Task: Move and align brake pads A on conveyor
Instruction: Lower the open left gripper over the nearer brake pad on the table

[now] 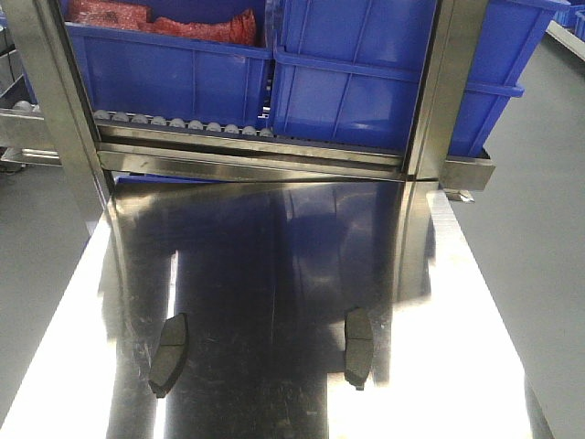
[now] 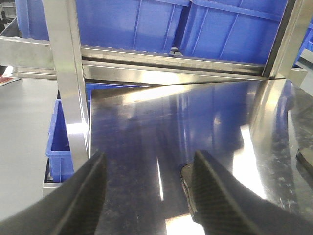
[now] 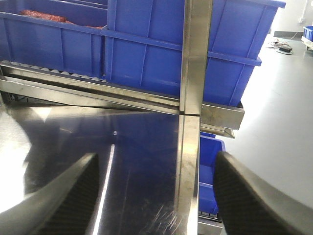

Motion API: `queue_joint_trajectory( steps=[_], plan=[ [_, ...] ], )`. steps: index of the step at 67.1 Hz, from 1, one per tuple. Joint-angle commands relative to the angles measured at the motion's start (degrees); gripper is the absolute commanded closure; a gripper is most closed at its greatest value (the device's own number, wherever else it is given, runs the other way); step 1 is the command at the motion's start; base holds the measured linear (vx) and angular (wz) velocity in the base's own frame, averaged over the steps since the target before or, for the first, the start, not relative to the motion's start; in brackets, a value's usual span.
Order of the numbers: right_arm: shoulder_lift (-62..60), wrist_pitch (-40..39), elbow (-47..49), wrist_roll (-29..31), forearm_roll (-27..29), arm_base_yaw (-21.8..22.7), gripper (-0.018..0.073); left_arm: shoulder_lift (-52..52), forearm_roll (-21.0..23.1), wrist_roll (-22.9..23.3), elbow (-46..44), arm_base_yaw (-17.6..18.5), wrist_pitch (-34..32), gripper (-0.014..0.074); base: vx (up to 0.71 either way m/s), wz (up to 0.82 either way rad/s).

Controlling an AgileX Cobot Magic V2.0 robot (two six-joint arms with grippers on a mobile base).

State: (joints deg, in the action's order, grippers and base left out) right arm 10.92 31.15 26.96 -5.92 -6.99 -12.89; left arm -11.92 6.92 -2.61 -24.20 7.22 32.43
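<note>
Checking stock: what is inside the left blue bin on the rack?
Only red items show above the left bin front wall. Whatever lies deeper is hidden by that wall.

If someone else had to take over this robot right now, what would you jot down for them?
Left claw: open, empty, left brake pad well below the fingers.
Right claw: open, empty.
Right brake pad lies apart from it, both on the steel tabletop; roller conveyor in view under the blue bins.
Done: nothing evident. Left: move pads onto conveyor, align.
</note>
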Motion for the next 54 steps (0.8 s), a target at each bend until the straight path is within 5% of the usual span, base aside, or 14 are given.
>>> queue_joint_trajectory(
  steps=[1, 28, 54],
  plan=[
    [0.83, -4.47, 1.34, 0.24, -0.45, 0.26, 0.0075, -0.73, 0.28, 0.12, -1.25, 0.62, -4.13, 0.0224, 0.00, 0.00],
    [0.83, -4.47, 1.34, 0.24, -0.45, 0.26, 0.0075, -2.15, 3.77, 1.55, -1.31, 0.62, -3.62, 0.0224, 0.00, 0.00],
    [0.83, -4.47, 1.34, 0.24, -0.45, 0.26, 0.0075, -24.69, 3.77, 3.66, -8.26, 0.62, 3.14, 0.0224, 0.00, 0.00]
  ],
)
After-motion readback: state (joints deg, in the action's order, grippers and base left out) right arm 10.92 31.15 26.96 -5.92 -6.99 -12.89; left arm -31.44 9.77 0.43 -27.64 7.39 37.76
